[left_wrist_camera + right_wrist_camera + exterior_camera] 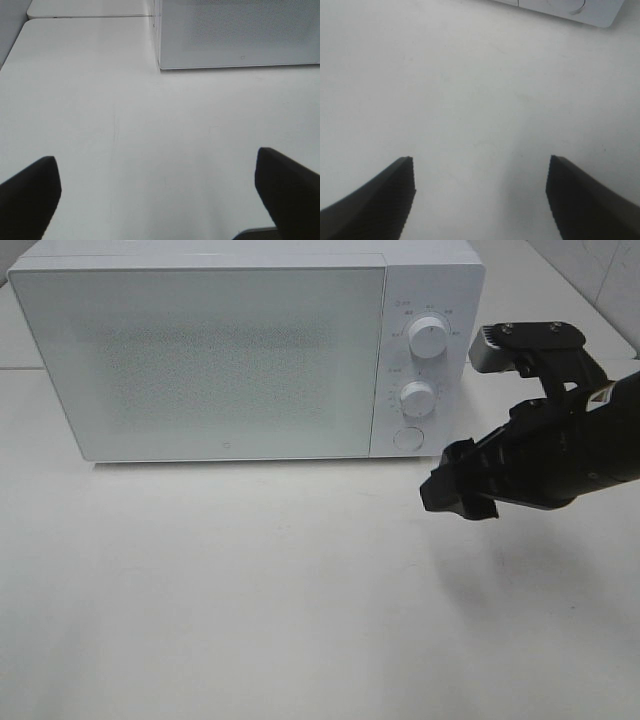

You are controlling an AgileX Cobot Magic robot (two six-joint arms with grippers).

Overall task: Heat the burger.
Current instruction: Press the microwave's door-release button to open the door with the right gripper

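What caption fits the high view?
A black right gripper, open and empty, hovers beside a closed white boxy microwave on a white table.

Bright, even light; soft faint shadows

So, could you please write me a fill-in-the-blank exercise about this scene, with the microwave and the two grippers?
1. The door of the microwave is ___.
2. Its panel has ___ knobs above a round button.
3. The right gripper is open and holds ___.
4. The left gripper is wide ___ above the table.

Missing words: closed; two; nothing; open.
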